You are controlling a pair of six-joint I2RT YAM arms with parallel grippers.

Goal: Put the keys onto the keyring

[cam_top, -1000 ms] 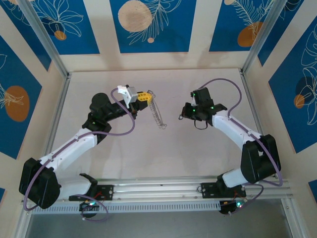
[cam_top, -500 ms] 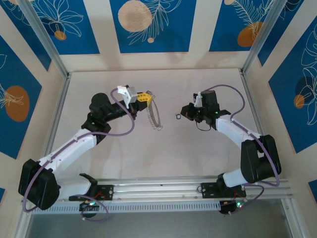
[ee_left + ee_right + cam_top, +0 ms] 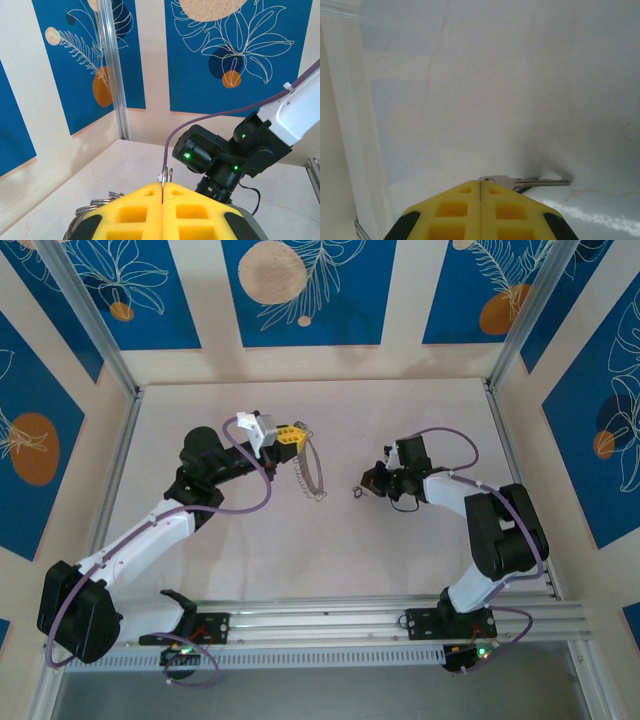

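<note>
**At mid-table: key and keyring each gripped, near but apart**

At the centre of the table [image 3: 300, 570], a little toward 3 o'clock: the key [image 3: 358, 490], tiny and dark from above, pinched at the tip of the right gripper [image 3: 371, 482]. In the right wrist view, yellow fingers [image 3: 450, 210] pressed flat together with no gap, a silvery blade poking out toward 3 o'clock just past the tips, over pale tabletop.

At 9 o'clock of the key, close yet not touching: the keyring [image 3: 312, 472], a thin silvery chain-like loop running from the left gripper [image 3: 296, 436] toward 5 o'clock, lower end nearest the key. Hanging clear of the tabletop.

In the left wrist view, yellow fingers [image 3: 195, 210] clamped tight too, a thin wire of the loop caught in the seam and standing up at 12 o'clock, small wire rings bunched at 9 o'clock beside the pads. Beyond, toward 1 o'clock, the right arm [image 3: 225, 160], black with green lights lit.

All around, blue-and-cream leaf-patterned walls [image 3: 300, 290].
</note>
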